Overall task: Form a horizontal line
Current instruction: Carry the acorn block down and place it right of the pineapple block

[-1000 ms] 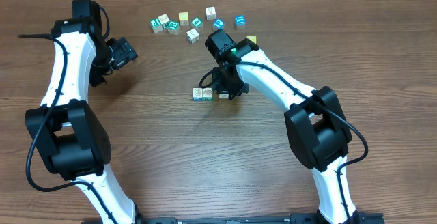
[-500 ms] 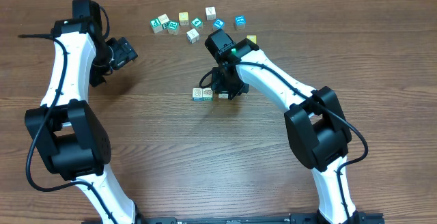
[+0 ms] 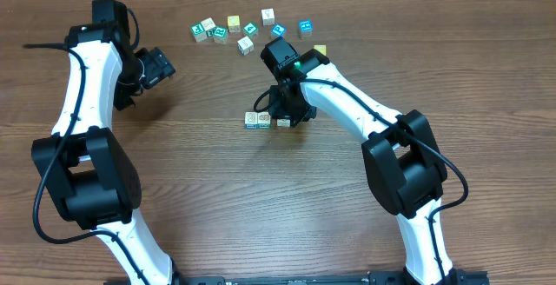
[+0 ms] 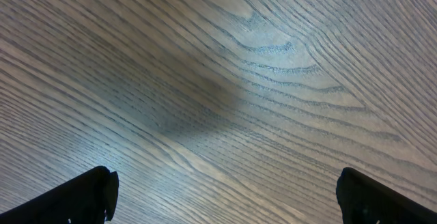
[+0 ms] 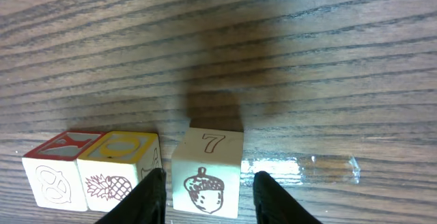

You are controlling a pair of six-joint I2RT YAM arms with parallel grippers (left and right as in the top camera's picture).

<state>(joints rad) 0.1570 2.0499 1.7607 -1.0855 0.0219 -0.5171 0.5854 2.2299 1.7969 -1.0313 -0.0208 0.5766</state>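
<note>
Overhead: the black right gripper [image 3: 290, 111] hangs low over the right end of the horizontal line [image 3: 265, 121], a short row of three small white wooden picture cubes on the brown wood-grain table [image 3: 200, 198]. The black left gripper [image 3: 159, 66] is well apart from the row, off to its far left. Loose scattered small cubes [image 3: 248, 31], white and teal, lie beyond the right gripper.

Left wrist: the fingertips [image 4: 89, 195] stand spread wide over bare wood, with nothing between them.

Right wrist: the fingers [image 5: 153, 195] straddle the white cube with an acorn drawing and a 7 [image 5: 207, 173], parted just wider than it, a thin gap showing at each side. One fingertip sits in the slit between that cube and the yellow-topped pineapple cube [image 5: 117, 172]. This cube touches the red-topped pretzel cube [image 5: 54, 176] further outside the fingers.
</note>
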